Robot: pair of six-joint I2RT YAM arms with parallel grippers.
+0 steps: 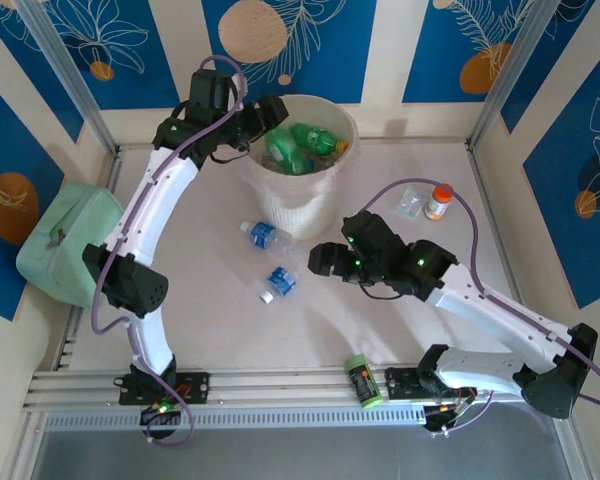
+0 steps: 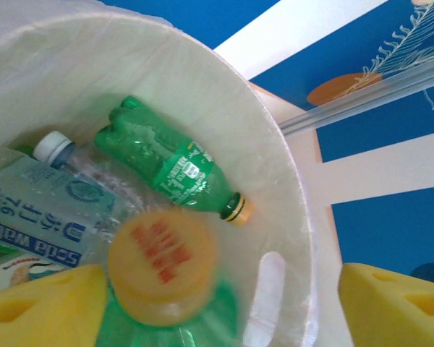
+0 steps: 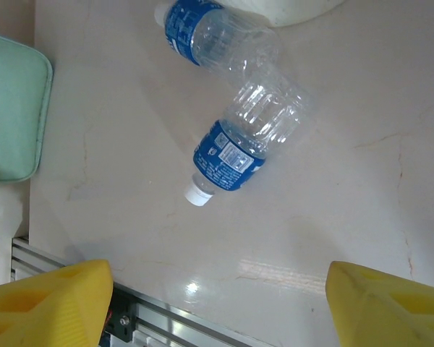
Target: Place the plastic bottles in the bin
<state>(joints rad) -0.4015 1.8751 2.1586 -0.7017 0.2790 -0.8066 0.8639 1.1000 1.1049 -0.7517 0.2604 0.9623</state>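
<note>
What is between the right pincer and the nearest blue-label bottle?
Nothing but bare table lies between the right pincer and that bottle, in the right wrist view.

The nearest yellow-capped bottle (image 2: 163, 267) is blurred, its body cropped.

The left arm (image 1: 170, 195) and right arm (image 1: 495, 312) are white tubes with black joints, looping purple cables (image 1: 410, 182), green lights, and yellow fingers (image 3: 47, 303).

I have my left gripper (image 1: 268, 128) over the bin (image 1: 310, 205), with green bottles (image 1: 305, 140) inside; two clear blue-labelled bottles (image 1: 263, 235) lie on the table (image 1: 210, 320) just below it. My right gripper (image 1: 318, 261) hovers right of them.
</note>
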